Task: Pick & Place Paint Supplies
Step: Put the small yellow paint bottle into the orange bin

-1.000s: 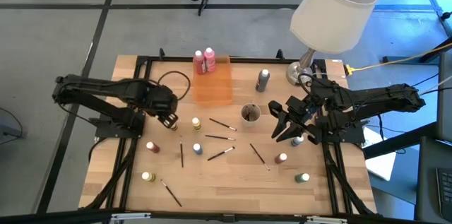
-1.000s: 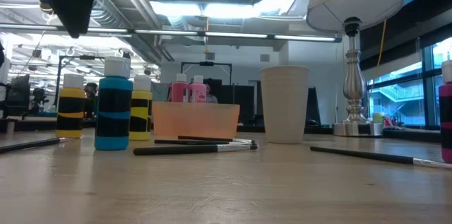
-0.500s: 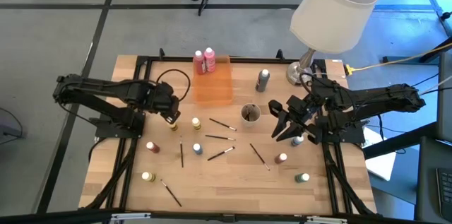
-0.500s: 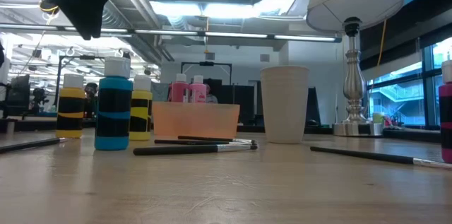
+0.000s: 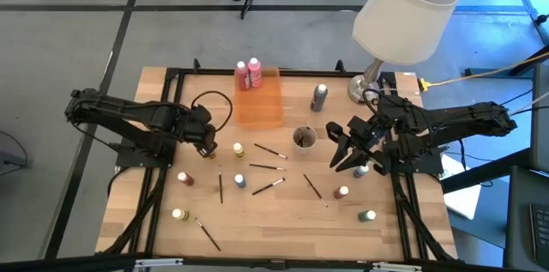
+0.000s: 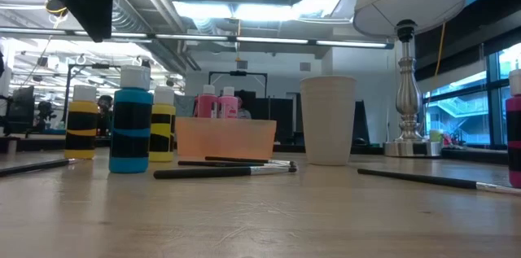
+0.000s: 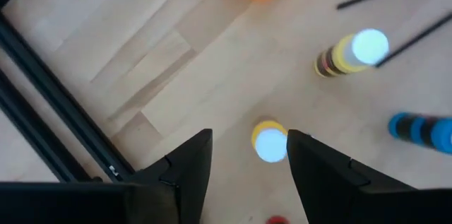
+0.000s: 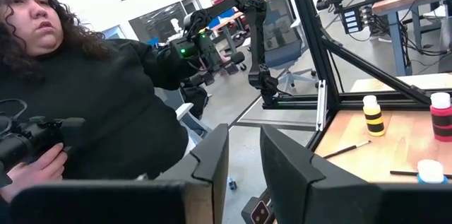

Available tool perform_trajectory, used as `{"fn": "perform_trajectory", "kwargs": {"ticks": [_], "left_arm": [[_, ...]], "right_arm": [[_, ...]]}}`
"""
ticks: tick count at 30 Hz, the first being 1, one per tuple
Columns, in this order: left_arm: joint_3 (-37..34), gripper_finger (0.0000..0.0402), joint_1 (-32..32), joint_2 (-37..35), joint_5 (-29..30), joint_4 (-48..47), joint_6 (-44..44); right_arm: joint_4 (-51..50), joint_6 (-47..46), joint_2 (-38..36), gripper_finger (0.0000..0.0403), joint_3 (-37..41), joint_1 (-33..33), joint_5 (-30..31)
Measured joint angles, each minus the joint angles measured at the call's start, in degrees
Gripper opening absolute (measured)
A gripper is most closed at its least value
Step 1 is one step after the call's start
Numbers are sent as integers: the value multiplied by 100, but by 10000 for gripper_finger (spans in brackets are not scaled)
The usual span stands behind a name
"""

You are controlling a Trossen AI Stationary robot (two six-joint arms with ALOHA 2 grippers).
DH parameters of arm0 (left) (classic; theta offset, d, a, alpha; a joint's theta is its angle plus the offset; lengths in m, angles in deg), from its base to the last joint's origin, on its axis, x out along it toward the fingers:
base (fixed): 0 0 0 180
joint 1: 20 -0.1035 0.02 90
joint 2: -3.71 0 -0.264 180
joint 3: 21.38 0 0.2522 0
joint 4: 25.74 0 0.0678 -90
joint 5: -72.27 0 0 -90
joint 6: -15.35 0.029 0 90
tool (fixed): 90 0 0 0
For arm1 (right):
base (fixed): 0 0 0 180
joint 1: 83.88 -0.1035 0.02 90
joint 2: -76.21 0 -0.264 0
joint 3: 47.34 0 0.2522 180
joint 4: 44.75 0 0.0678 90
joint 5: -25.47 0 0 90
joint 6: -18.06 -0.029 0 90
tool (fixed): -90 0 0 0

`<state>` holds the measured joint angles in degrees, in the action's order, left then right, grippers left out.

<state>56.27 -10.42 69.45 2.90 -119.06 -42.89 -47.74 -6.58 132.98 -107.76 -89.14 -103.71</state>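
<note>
A: Labels legible? Left gripper status?
B: None readable; the bottles carry only black bands. Fingers spread, hanging directly over a yellow paint bottle on the table, not touching it.
A: Right gripper?
B: Raised beside the grey cup, fingers slightly parted, pinching nothing.

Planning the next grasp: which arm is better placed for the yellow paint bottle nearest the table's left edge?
Left. The left gripper hangs open directly above that yellow paint bottle, fingers clear of it. The right gripper sits across the table near the grey cup, facing away.
</note>
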Motion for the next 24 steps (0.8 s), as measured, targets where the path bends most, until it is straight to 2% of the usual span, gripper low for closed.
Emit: {"fn": "perform_trajectory", "kwargs": {"ticks": [3, 8, 11, 17, 24], "left_arm": [[0, 182, 2, 0, 13, -3, -547], [-1, 182, -176, 0, -925, 7, -1226], [-2, 182, -227, 31, -1183, 1, -1217], [-7, 182, -250, 170, -1145, 4, -1192], [-6, 181, -533, 630, -1308, 3, -598]], "right_arm": [[4, 0, 0, 87, 0, 0, -1], [17, 2, 0, 87, 0, 0, 0], [20, 2, 0, 87, 0, 0, 0], [18, 2, 0, 87, 0, 0, 0], [15, 2, 0, 87, 0, -2, 0]]}}
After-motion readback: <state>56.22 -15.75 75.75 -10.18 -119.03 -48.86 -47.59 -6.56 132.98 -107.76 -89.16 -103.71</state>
